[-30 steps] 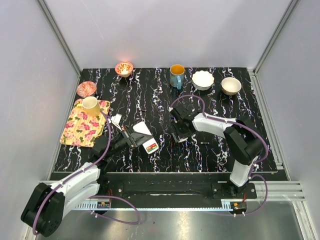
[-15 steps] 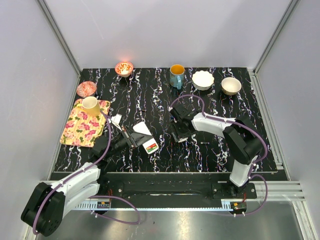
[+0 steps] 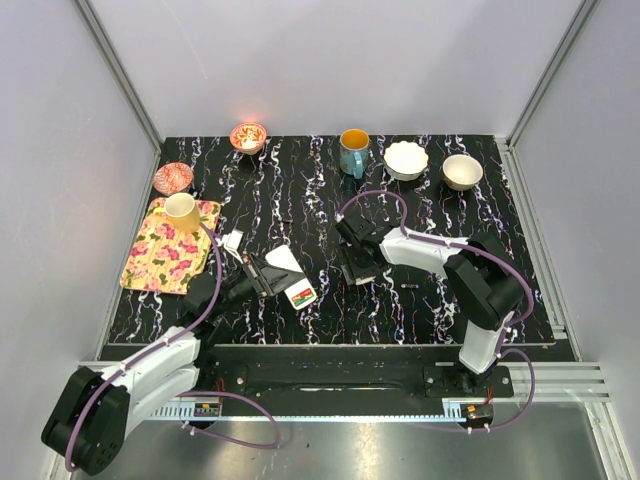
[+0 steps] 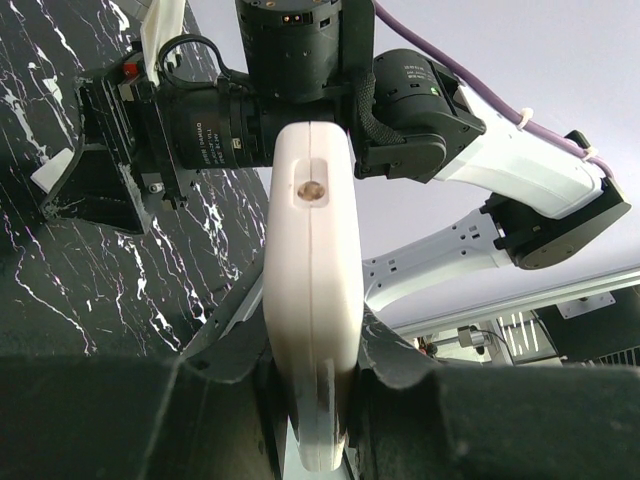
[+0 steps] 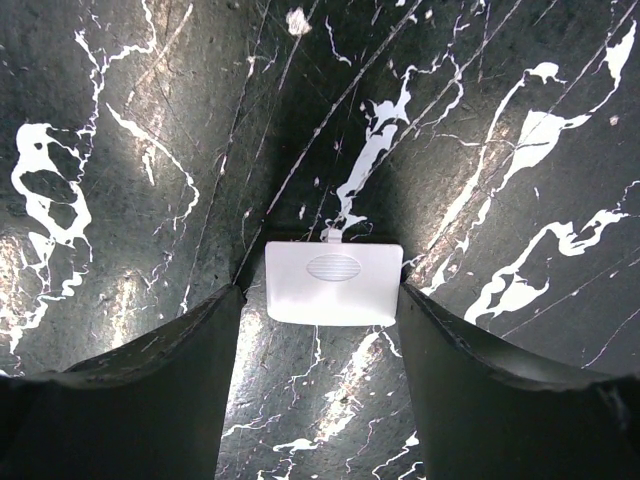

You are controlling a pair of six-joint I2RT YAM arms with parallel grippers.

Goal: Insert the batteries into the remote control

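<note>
The remote control (image 3: 293,277) is a flat white handset, held tilted above the table with its red-buttoned end (image 3: 301,294) toward the front. My left gripper (image 3: 268,272) is shut on it. In the left wrist view the remote control (image 4: 310,250) shows edge-on, squeezed between both fingers of the left gripper (image 4: 310,345). My right gripper (image 3: 352,268) points down at the table's middle. In the right wrist view a small white cover piece (image 5: 333,283) lies flat between the fingers of the right gripper (image 5: 320,292); the right finger meets its edge and the left stands just off it. I cannot make out the batteries.
A floral tray (image 3: 160,262) with a yellow cup (image 3: 182,211) lies at the left. Two red patterned bowls (image 3: 247,135) (image 3: 173,177), a blue mug (image 3: 353,151), a white bowl (image 3: 406,159) and a beige bowl (image 3: 462,171) line the back.
The right gripper's jaws have narrowed around the white cover piece, and its wrist has shifted slightly left. The left arm and the remote control have not moved.
</note>
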